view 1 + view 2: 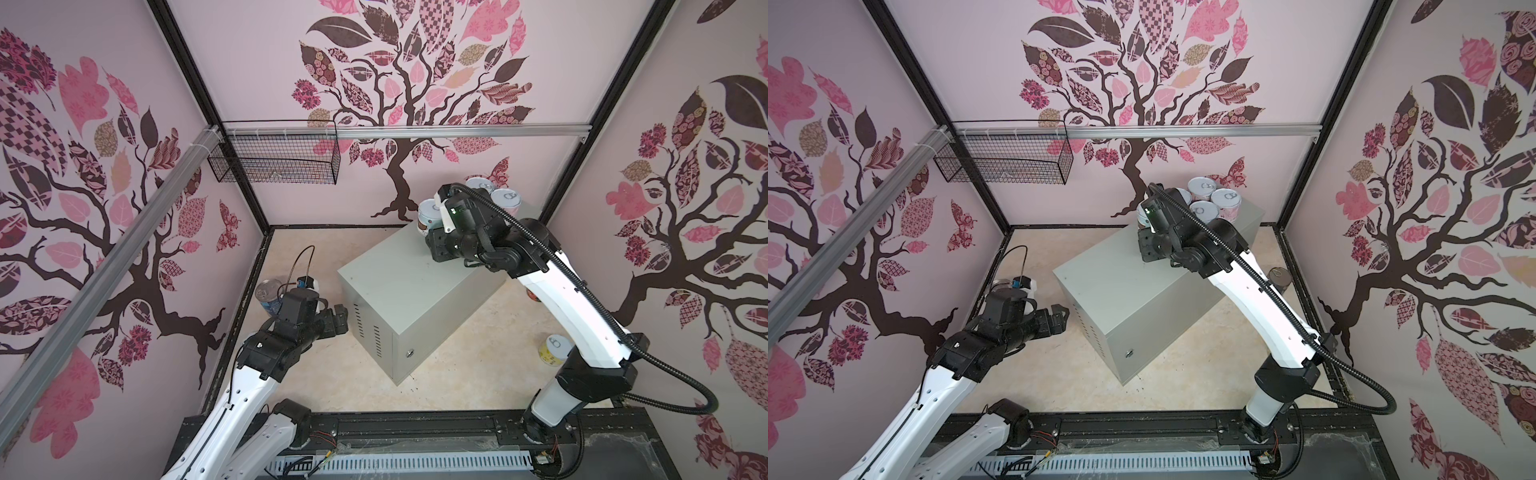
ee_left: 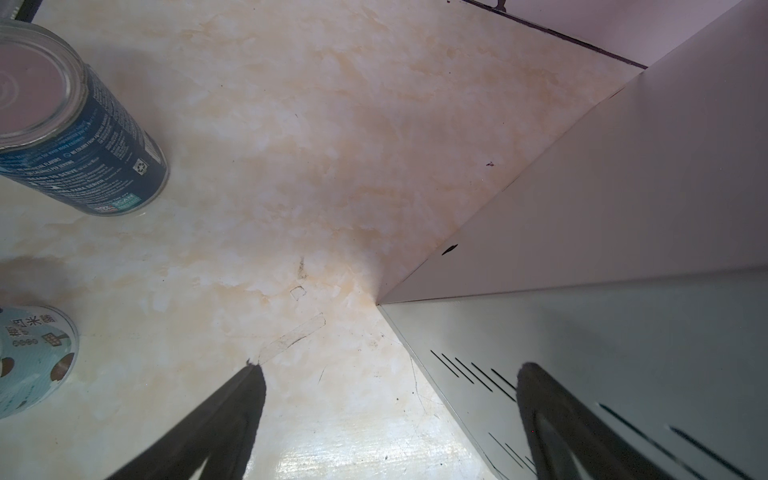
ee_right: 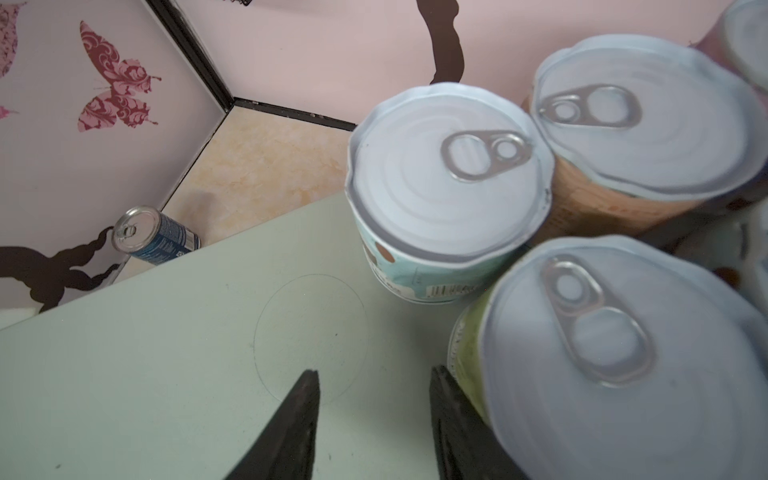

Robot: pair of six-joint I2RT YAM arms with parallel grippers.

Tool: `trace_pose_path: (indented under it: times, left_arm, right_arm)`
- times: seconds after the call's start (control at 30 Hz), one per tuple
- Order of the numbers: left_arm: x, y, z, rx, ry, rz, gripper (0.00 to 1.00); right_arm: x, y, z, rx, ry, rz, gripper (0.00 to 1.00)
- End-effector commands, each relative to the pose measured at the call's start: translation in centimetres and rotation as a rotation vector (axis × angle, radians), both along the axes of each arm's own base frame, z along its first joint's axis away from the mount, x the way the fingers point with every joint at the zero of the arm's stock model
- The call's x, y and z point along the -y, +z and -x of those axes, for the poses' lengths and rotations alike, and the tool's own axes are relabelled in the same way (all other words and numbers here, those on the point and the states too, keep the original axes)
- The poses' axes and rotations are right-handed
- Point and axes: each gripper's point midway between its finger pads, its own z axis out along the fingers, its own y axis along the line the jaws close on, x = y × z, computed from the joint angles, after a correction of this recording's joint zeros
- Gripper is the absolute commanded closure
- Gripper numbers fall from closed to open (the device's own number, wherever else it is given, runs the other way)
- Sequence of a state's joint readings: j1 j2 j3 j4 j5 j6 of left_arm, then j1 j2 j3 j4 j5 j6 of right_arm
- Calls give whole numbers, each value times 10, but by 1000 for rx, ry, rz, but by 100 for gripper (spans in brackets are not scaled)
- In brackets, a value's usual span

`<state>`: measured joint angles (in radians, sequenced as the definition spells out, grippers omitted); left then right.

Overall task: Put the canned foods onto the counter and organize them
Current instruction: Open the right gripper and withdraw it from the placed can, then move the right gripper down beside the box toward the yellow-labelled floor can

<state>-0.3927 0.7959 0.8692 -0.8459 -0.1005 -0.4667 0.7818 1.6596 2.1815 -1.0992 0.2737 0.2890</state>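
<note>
Right gripper (image 3: 374,372) hovers released over the worktop (image 3: 124,374) beside the green-labelled can (image 3: 602,365), lower right; left gripper (image 2: 392,368) spread, empty.

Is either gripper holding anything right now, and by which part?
Nothing is held: left gripper open above the floor; right gripper open over bare counter, beside a green-labelled can.

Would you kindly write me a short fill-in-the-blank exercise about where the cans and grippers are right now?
1. The blue can stands on the ____, not on the counter.
2. The left gripper, beside the counter, is wide ____.
3. The right gripper hovers over the counter, gripping ____.
Missing words: floor; open; nothing.
</note>
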Motion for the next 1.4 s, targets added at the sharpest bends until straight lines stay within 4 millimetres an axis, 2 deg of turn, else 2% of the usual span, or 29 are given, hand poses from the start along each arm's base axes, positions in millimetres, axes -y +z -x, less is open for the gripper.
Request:
trace_pose_path:
  times: [0.0, 0.2, 0.37, 0.73, 0.97, 1.13, 1.37]
  left_arm:
    - [-2, -4, -1, 9, 3, -5, 2]
    - [-5, -1, 1, 21, 18, -11, 2]
    - [-8, 1, 2, 28, 28, -11, 2]
    - [-11, 14, 12, 34, 44, 18, 2]
    - [-15, 9, 20, -17, 80, 32, 2]
    - [-17, 7, 26, -46, 98, 35, 2]
    - [-25, 7, 29, -64, 134, 14, 2]
  right_arm:
    - [6, 16, 12, 20, 29, -41, 44]
    - [17, 24, 31, 20, 42, -88, 35]
    - [34, 26, 49, 15, 35, -125, 33]
    - [93, 5, 88, -10, -100, -126, 29]
    - [126, -30, 103, -28, -216, -132, 15]
    - [137, -64, 111, -49, -247, -134, 1]
    - [162, -113, 112, -51, -389, -123, 0]
